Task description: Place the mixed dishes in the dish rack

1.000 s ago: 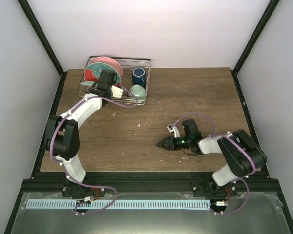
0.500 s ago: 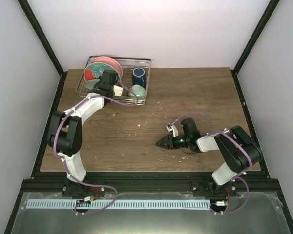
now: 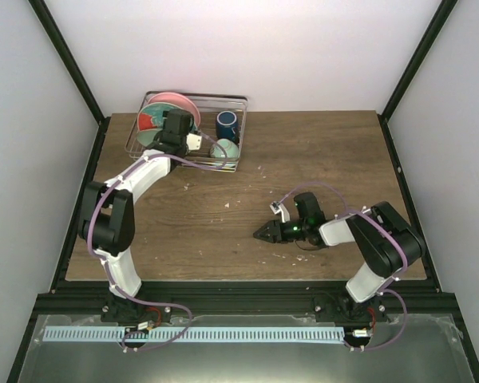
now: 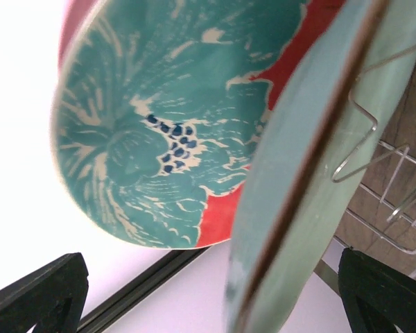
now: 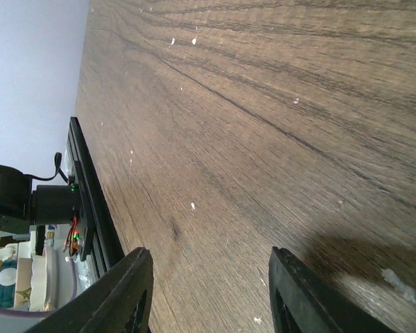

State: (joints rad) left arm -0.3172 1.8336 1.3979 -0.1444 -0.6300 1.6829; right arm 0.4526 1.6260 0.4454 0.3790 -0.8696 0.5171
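The silver wire dish rack (image 3: 238, 102) stands at the table's back left. In it are a pink plate (image 3: 176, 101), a red-and-teal floral plate (image 3: 148, 120), a dark blue cup (image 3: 227, 125) and a mint-green bowl (image 3: 226, 148). My left gripper (image 3: 174, 132) hangs over the rack's plate slots. In the left wrist view it (image 4: 211, 291) is open wide. A pale green plate (image 4: 305, 159) stands on edge between the jaws, touching neither finger, with the floral plate (image 4: 159, 132) behind it and rack wires (image 4: 374, 139) beside it. My right gripper (image 3: 265, 233) lies low over the table, open and empty (image 5: 215, 298).
Small white crumbs (image 3: 228, 205) are scattered on the brown wooden table (image 3: 319, 159). Black frame posts rise at the back corners, and white walls enclose the table. The right arm's cable loops above its wrist (image 3: 323, 191).
My left gripper has opened from nearly shut to wide, letting go of the pale green plate in the rack, and edged toward the back. The right gripper shifted slightly left.
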